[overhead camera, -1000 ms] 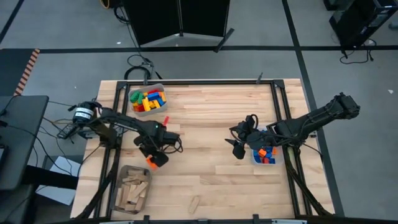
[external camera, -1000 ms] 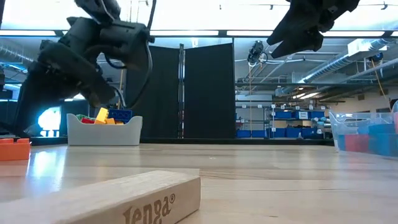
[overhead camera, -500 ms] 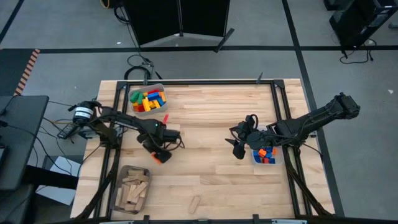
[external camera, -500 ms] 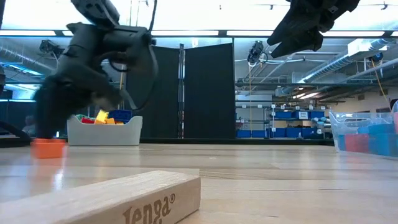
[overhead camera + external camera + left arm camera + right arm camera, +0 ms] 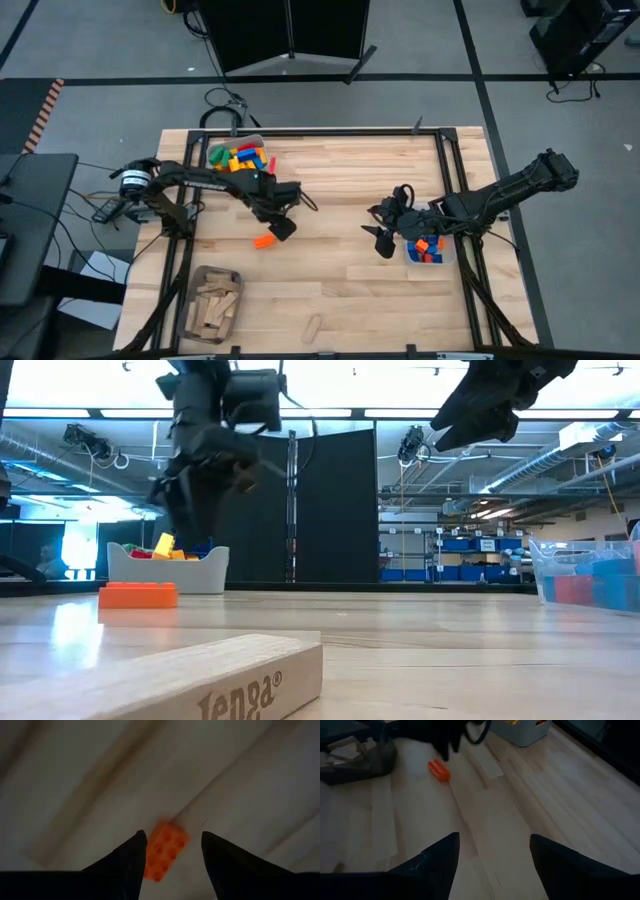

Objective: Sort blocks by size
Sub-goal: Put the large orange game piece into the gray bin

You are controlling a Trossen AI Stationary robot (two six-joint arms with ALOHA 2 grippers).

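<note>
high view: the left tool (image 5: pixel 282 227) is over the pale wooden slatted surface (image 5: pixel 330 190), just beside a small orange studded plastic brick (image 5: pixel 263 240) that lies flat on the boards, apart from the fingers. a grey plastic bin of mixed red, yellow, green and blue bricks (image 5: pixel 238 160) stands at the far left corner. a clear bin of plain tan wooden pieces (image 5: pixel 211 303) stands at the near left corner, and one loose tan wooden piece (image 5: pixel 313 327) lies near the front edge. the right tool (image 5: pixel 383 240) hangs beside a clear bin holding red, blue and orange bricks (image 5: pixel 428 249) at the right edge.

low view: the orange brick (image 5: pixel 138 595) rests on the surface with nothing touching it; the left tool (image 5: pixel 190 510) hangs above and behind it. the grey bin (image 5: pixel 167 569) is behind. a wooden piece printed with lettering (image 5: pixel 170 682) lies close in front. the right arm shows at the upper right.

left wrist view: the left tool (image 5: pixel 173 851) is released, its two dark fingers (image 5: pixel 131 857) spread, with the orange brick (image 5: pixel 164 849) seen on the surface between them, ungrasped.

right wrist view: the right tool (image 5: pixel 493 850) is released and empty, fingers (image 5: pixel 442 855) apart above bare boards. the orange brick (image 5: pixel 439 770) lies well away, near the left arm.
</note>
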